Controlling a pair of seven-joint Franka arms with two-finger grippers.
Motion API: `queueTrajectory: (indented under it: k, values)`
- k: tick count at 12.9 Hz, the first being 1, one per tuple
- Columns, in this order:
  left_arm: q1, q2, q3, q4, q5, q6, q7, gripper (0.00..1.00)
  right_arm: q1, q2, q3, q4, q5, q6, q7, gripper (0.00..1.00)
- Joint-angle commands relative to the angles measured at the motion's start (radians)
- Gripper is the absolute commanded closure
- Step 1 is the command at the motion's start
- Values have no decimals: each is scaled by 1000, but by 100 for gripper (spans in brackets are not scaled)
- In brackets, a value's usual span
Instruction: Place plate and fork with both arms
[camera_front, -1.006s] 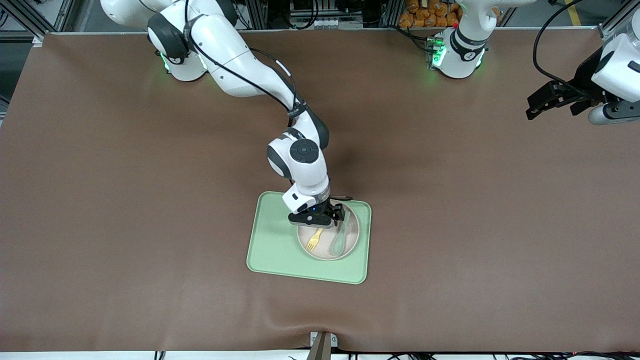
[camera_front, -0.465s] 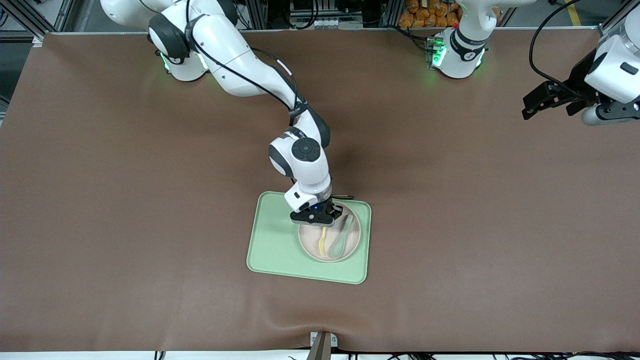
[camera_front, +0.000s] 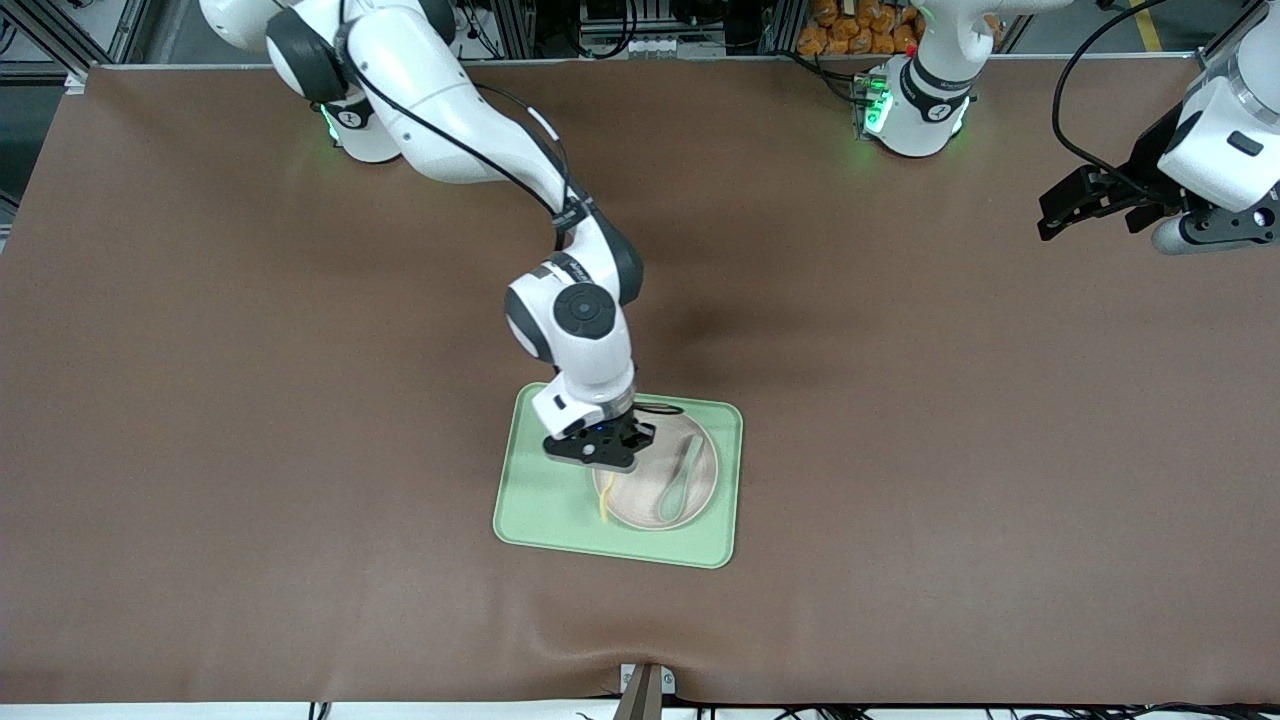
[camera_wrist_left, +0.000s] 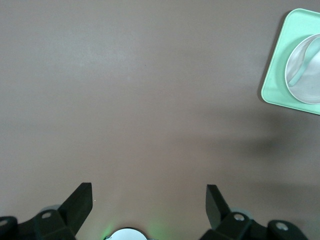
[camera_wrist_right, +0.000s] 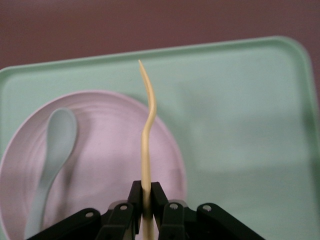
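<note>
1. Nearest the front camera lies the light-green tray (camera_front: 545, 510) on the brown table (camera_front: 250, 400), where it lay a second ago.
2. On the tray, at the part toward my left arm's end of the table, rests the plate (camera_front: 690, 490), unmoved, with the grey-green spoon (camera_front: 680, 485) lying in it as before.
3. My right gripper (camera_front: 600, 462) has its jaws clamped on the fork (camera_front: 605, 500). The fork hangs edge-on and now shows over the plate's rim on the side toward my right arm's end, where plate meets bare tray. A second ago it lay on the plate with its tines turned to the camera; half a second ago it had already turned edge-on, close beside the spoon.
4. In my right wrist view the fork (camera_wrist_right: 146, 145) runs out from between my shut fingers (camera_wrist_right: 134, 200) as a thin curved yellow strip, crossing the plate (camera_wrist_right: 100, 165) near its edge, with the spoon (camera_wrist_right: 52, 150) off to one side and the tray (camera_wrist_right: 240, 125) spreading around.
5. My right arm has swung toward its own end of the table since the earlier frames.
6. My left gripper (camera_front: 1085, 205) waits high over bare table at the left arm's end, well apart from the tray, and has drifted slightly since a second ago; its jaws stand wide apart, fingers (camera_wrist_left: 80, 205) showing in the left wrist view.
</note>
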Motion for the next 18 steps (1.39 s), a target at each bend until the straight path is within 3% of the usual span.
queueTrajectory:
  k: [1,5,6,7,10,13,16,18]
  values:
    - [10,2,-5,-10,7,20,7,0,-42,-40,16,-80,-18,-29,-62,100]
    - [13,2,-5,-13,7,20,6,0,-68,-45,15,-194,-27,40,-121,100]
    - [13,4,-5,-13,7,20,6,0,-68,-53,15,-212,-27,43,-135,70]
    - [12,5,-5,-10,8,20,6,0,-74,-65,15,-217,-27,40,-161,1]
    - [9,5,-5,-1,10,19,7,0,-158,-175,21,-271,-15,-39,-357,0]
    - [9,4,-5,16,10,14,6,0,-287,-403,21,-511,24,-36,-612,0]
    - [6,-4,-7,17,11,5,4,0,-465,-613,20,-715,167,-59,-931,0]
    - [6,-9,-18,16,10,-6,-2,0,-588,-738,20,-762,183,-233,-1068,0]
